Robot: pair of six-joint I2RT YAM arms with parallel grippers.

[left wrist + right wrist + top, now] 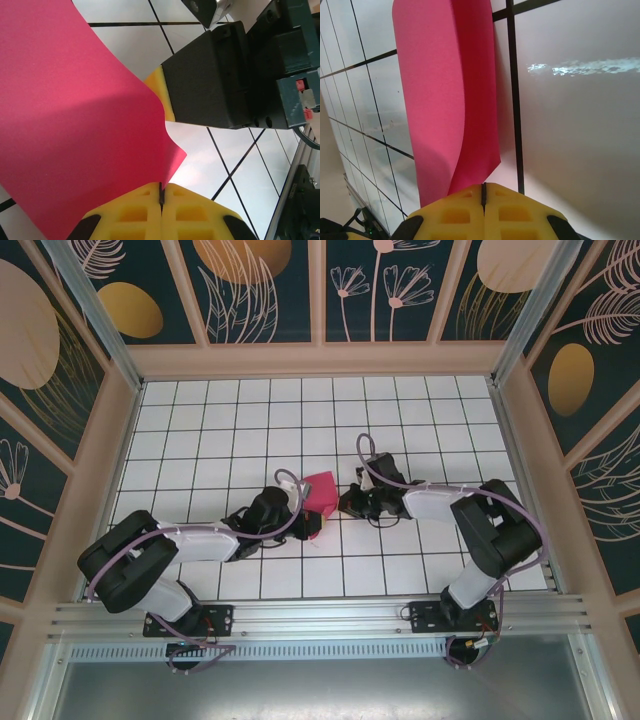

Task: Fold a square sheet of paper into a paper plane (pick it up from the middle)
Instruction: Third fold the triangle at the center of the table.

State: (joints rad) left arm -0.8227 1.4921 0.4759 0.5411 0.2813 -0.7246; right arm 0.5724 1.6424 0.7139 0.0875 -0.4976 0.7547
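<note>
The square sheet of paper (pixel 322 490) is red-pink, curled and lifted off the white grid table between the two arms. My left gripper (pixel 311 524) is shut on its near edge; in the left wrist view the yellow jaws (pixel 161 187) pinch the paper (pixel 75 125) where a corner curls over. My right gripper (pixel 346 502) is shut at the sheet's right side. In the right wrist view its jaws (pixel 483 187) meet at the lower edge of the folded-over paper (pixel 440 100). One of its yellow fingertips (pixel 157 85) presses against the sheet.
The white grid table (pixel 400 420) is fenced by wooden walls (pixel 110 440) on the left, back and right. An aluminium rail (pixel 320 620) carrying both arm bases runs along the near edge. The two grippers are about one tile apart.
</note>
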